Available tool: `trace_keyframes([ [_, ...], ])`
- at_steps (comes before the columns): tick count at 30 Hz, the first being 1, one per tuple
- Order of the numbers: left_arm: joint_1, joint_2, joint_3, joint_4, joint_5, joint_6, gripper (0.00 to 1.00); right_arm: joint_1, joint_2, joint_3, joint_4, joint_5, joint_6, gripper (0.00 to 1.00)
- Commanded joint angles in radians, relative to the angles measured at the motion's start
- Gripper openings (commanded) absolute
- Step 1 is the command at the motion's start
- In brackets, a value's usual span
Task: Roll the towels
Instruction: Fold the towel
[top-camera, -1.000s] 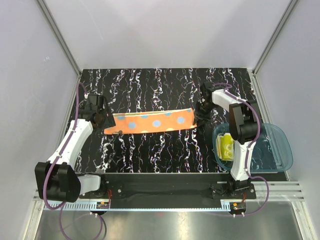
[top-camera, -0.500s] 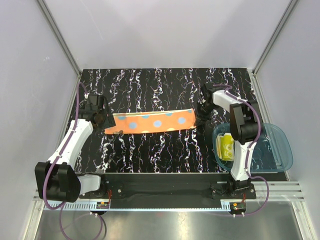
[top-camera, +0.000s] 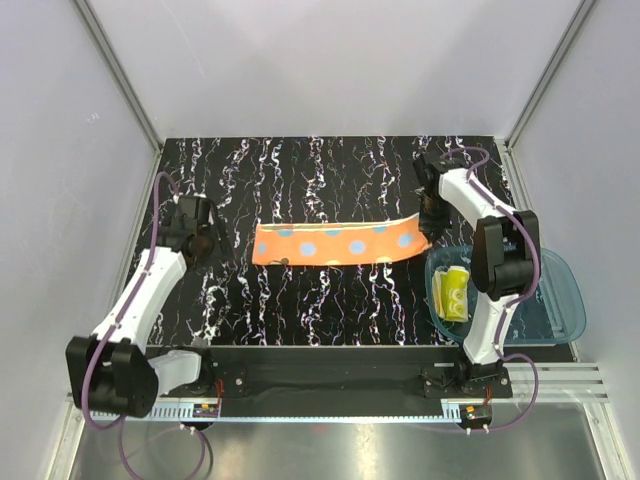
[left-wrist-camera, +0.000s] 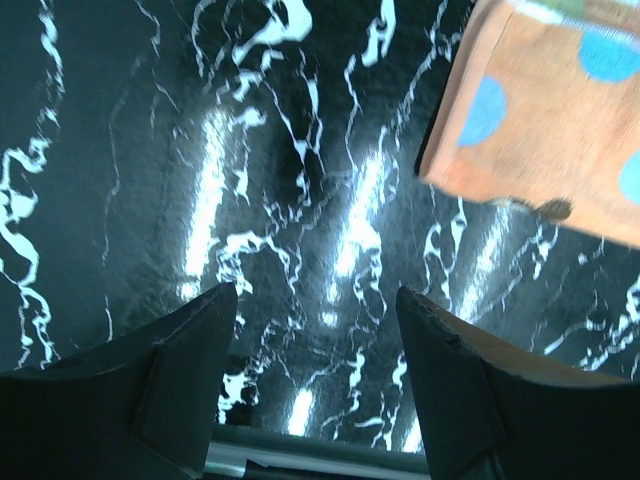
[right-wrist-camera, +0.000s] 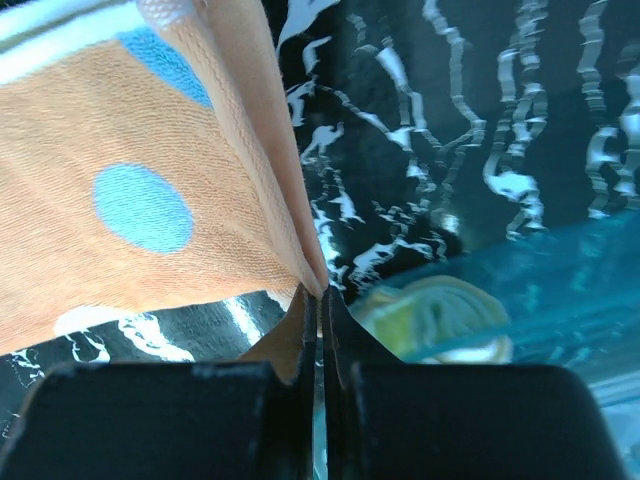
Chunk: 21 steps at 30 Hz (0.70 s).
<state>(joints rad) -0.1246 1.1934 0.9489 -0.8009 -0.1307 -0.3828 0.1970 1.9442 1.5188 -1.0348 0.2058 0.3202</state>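
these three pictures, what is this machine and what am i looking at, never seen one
Two robot arms are bolted at the near edge of a black marbled table. One picture looks down from above; the other two come from cameras on each wrist. The right pincer is shut on the corner of an orange towel with blue dots, lifting that end. The left pincer is open over bare table, holding nothing. A rolled yellow towel lies in a blue tray at the right.
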Motion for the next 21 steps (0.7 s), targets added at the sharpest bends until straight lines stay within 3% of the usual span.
trace_keyframes([
  [1, -0.006, -0.103, -0.021, -0.014, 0.065, 0.007, 0.70, 0.045, -0.094, 0.125, -0.086, 0.119, 0.002, 0.00],
  [9, -0.006, -0.187, -0.041, 0.022, 0.069, 0.010, 0.71, 0.310, 0.053, 0.524, -0.304, 0.170, 0.028, 0.00],
  [21, -0.006, -0.285, -0.052, 0.011, 0.026, -0.010, 0.73, 0.556, 0.377, 1.056, -0.424, -0.025, 0.114, 0.00],
])
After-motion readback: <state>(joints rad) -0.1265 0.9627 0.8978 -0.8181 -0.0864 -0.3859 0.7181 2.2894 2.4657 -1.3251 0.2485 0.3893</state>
